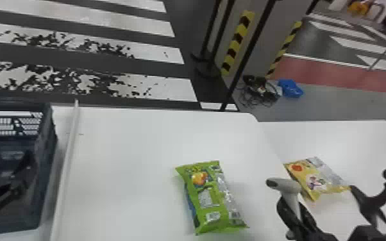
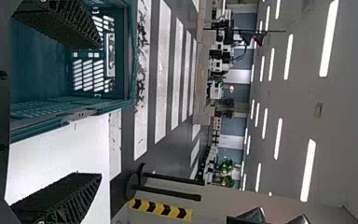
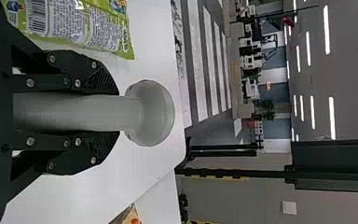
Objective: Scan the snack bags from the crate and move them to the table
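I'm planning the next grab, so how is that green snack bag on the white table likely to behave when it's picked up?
The green, glossy plastic snack bag will probably flex, since its film looks creased. It may feel slippery because the surface shines. It seems unlikely to roll, lying on its broad side.

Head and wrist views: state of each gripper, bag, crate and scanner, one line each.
Left gripper: open, nothing between its fingers.
Right gripper: closed on the scanner.
Scanner: held.
Green bag: lying on the near table.
Yellow bag: lying on the right-hand table.
Crate: upright, open-topped.
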Motion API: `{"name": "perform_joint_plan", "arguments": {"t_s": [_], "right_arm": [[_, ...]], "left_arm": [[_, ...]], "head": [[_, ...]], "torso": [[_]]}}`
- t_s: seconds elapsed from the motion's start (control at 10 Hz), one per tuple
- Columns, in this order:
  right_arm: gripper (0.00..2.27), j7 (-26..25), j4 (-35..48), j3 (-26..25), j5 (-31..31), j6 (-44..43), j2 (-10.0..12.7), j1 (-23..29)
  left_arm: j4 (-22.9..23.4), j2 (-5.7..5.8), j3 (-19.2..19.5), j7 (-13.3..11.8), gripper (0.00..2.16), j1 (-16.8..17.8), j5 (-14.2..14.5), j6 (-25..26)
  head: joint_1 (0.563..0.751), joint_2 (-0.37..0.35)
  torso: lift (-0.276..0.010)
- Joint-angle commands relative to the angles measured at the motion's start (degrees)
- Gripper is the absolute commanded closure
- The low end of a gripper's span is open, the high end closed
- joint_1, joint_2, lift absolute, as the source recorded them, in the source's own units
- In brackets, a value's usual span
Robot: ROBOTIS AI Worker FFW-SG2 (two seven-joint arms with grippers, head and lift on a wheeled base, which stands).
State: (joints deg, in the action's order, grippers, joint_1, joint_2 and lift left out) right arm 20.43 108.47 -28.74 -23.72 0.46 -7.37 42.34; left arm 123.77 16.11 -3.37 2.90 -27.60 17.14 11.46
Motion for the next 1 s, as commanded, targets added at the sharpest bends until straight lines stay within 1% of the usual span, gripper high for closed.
{"name": "perform_joint_plan", "arguments": {"t_s": [0.0,0.2,0.3,0.6,0.9], "right_arm": [[2.13,0.0,2.6,0.2,-0.3,-0.1,1.6,3.1],[2.13,0.7,4.5,1.1,-1.0,-0.3,3.9,6.0],[2.13,0.9,5.0,1.8,-1.2,-0.5,4.4,7.2],[2.13,1.0,7.0,5.7,-0.4,-1.0,5.3,10.6],[2.13,1.0,7.2,8.4,1.4,-2.8,5.5,11.7]], "left_arm": [[0.0,-0.02,-0.1,0.0,0.01,-0.3,0.0,-0.6],[0.0,-0.02,-0.1,0.0,0.01,-0.4,0.0,-1.1],[0.0,-0.02,-0.1,0.0,0.01,-0.4,0.0,-1.1],[-0.4,-0.02,-0.1,-0.2,0.01,-0.5,0.8,-2.2],[-0.4,0.07,0.0,-0.5,0.01,-0.6,1.4,-2.7]], "head": [[0.695,-0.349],[0.695,-0.339],[0.695,-0.336],[0.695,-0.298],[0.695,-0.248]], "torso": [[-0.095],[-0.095],[-0.095],[-0.095],[-0.095]]}}
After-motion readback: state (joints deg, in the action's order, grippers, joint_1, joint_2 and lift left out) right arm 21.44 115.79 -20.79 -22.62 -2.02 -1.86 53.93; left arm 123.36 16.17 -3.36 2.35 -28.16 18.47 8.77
